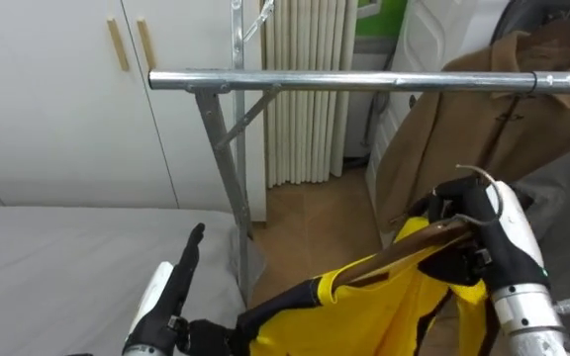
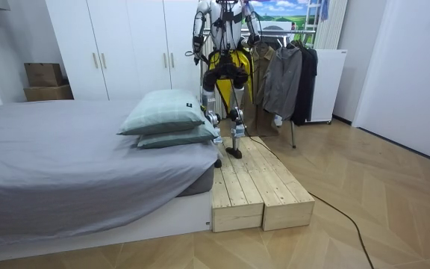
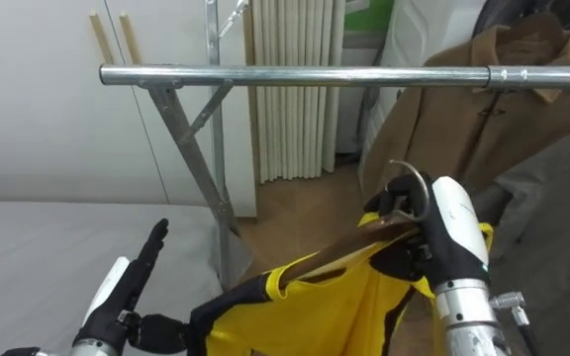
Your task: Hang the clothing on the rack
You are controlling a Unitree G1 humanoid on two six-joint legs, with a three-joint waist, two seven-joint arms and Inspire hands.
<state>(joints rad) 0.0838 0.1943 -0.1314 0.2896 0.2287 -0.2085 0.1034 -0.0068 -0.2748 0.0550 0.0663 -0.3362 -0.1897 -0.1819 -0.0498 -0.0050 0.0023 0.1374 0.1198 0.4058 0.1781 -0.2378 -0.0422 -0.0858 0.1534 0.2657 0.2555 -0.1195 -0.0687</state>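
Note:
A yellow garment with dark trim [image 1: 364, 316] hangs on a wooden hanger [image 1: 404, 257] below the metal rail [image 1: 364, 82]. My right hand [image 1: 498, 227] is shut on the hanger's top, and the metal hook [image 1: 483, 179] curves up beside it, well under the rail. At the lower left my left hand [image 1: 184, 265] has straight fingers pointing upward, beside the garment's left edge and not gripping it. A brown coat [image 1: 483, 129] hangs on the rail to the right. In the room view I stand on a wooden platform [image 2: 252, 179] facing the rack with the yellow garment [image 2: 230, 63] before me.
The rack's slanted metal leg [image 1: 224, 168] drops from the rail's left end beside the grey bed [image 1: 57, 267]. White wardrobe doors [image 1: 57, 99] stand behind on the left. Grey and dark clothes [image 2: 286, 75] fill the rail's right part. Pillows [image 2: 166, 112] lie on the bed.

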